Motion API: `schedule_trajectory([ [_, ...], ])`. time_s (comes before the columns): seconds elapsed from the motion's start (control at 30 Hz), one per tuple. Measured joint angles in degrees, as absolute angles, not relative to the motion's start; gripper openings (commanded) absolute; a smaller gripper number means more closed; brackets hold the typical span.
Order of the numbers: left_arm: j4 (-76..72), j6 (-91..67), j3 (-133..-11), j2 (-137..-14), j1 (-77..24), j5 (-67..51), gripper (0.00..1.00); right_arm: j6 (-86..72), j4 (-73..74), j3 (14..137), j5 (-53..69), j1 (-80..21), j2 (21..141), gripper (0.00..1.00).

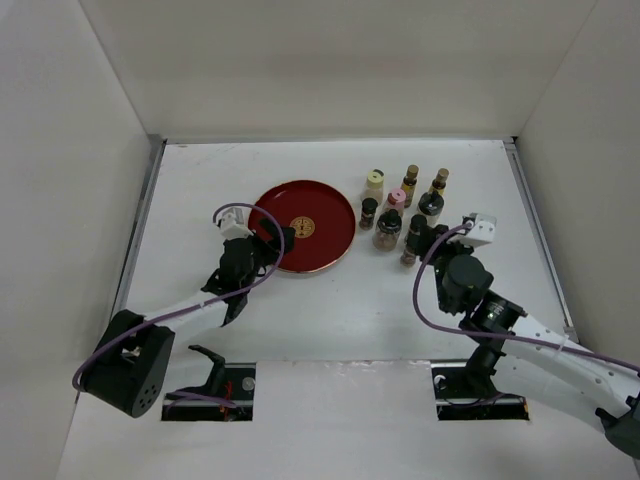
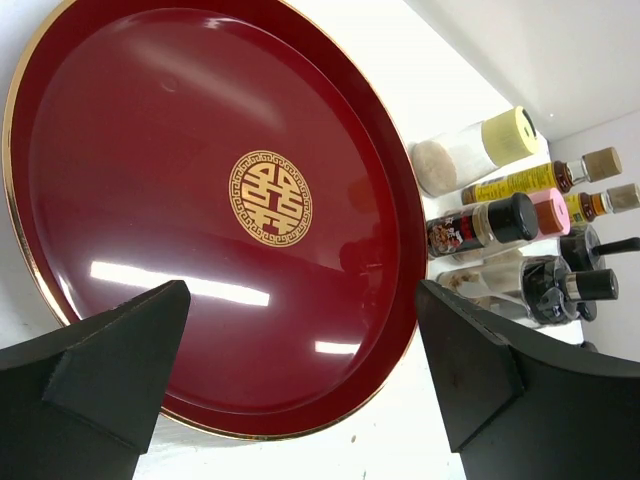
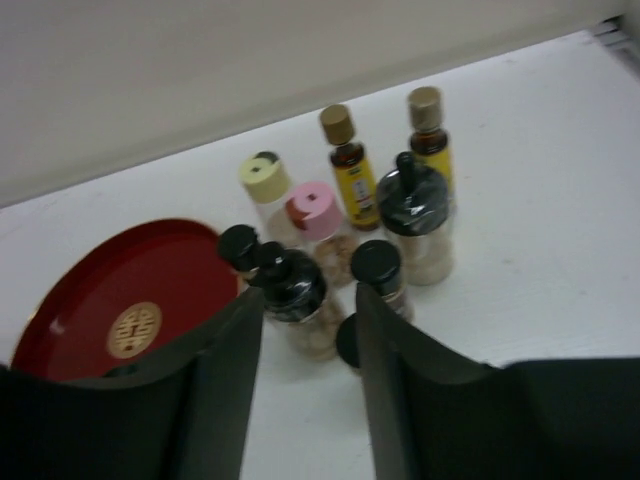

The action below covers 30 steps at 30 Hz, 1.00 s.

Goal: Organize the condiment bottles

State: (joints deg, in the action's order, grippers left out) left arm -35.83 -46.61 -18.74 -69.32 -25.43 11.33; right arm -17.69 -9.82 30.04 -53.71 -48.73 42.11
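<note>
Bottles (image 1: 400, 215) stand upright, clustered just right of the tray (image 1: 330, 215) and straight ahead of my right gripper (image 3: 310, 293), jaws apart facing the nearest black-capped ones, so I judge it nearer than the left gripper (image 2: 302, 290), jaws spread at the tray's left side.

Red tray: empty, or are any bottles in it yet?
Empty. The red tray shows only bare lacquer and its gold emblem; the condiment bottles all stand beside it, on the table.

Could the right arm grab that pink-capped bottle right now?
Probably not cleanly. The open right gripper is near, but a black-capped jar stands between it and the pink-capped bottle, so the front ones likely go first.
</note>
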Motion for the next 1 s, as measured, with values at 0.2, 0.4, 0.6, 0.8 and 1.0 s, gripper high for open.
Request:
schedule_trajectory([
  [0.2, -37.36, -46.41, -18.37, -66.02, -25.41, 11.77, 1.0, -18.46, -9.63, 30.06, -47.35, -48.84, 42.41, 0.49],
  [0.4, -39.83, -46.41, -15.86, -62.98, -24.64, 13.76, 1.0, -20.32, -3.66, 31.92, -45.06, -48.25, 44.49, 0.08],
  [0.6, -39.64, -47.29, -13.74, -60.95, -21.61, 15.7, 1.0, -25.04, 4.25, 35.11, -42.89, -42.19, 49.43, 0.59],
  [0.8, -39.64, -48.47, -13.34, -60.16, -20.6, 16.27, 1.0, -26.87, 6.13, 35.09, -37.74, -37.58, 55.16, 0.74],
  [1.0, -39.62, -49.76, -12.91, -60.23, -19.35, 16.14, 1.0, -26.76, 5.5, 35.18, -33.93, -35.16, 60.75, 0.75],
])
